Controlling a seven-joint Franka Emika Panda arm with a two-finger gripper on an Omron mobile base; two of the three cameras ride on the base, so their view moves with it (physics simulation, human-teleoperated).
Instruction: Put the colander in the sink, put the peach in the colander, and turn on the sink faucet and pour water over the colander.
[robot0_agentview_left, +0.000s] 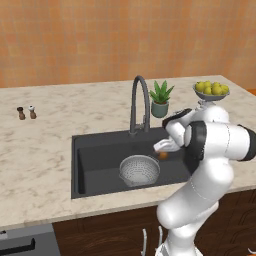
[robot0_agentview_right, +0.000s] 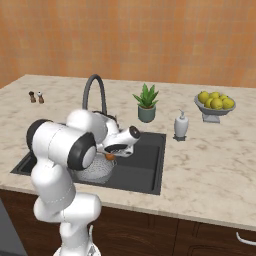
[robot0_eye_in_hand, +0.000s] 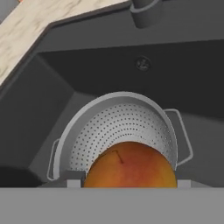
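Peach (robot0_eye_in_hand: 130, 165), smooth, round and orange-red, clamped in my gripper (robot0_agentview_left: 163, 148) above the sink (robot0_agentview_left: 95, 150). The perforated metal colander (robot0_agentview_left: 139, 169) sits on the basin floor below. Best practice, I judge: centre over the bowl, lower, then release, lest the fruit roll off the rim.

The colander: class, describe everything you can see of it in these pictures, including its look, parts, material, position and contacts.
The colander is a round, silvery-white bowl that looks like metal, its inside wall dotted with rows of small holes under a smooth plain rim. Two thin loop handles stick out from opposite sides. It sits upright on the floor of the sink, in front of the faucet, and holds nothing yet. The hand holds the peach above it, near one edge, so the peach hides part of the bowl in the hand view.
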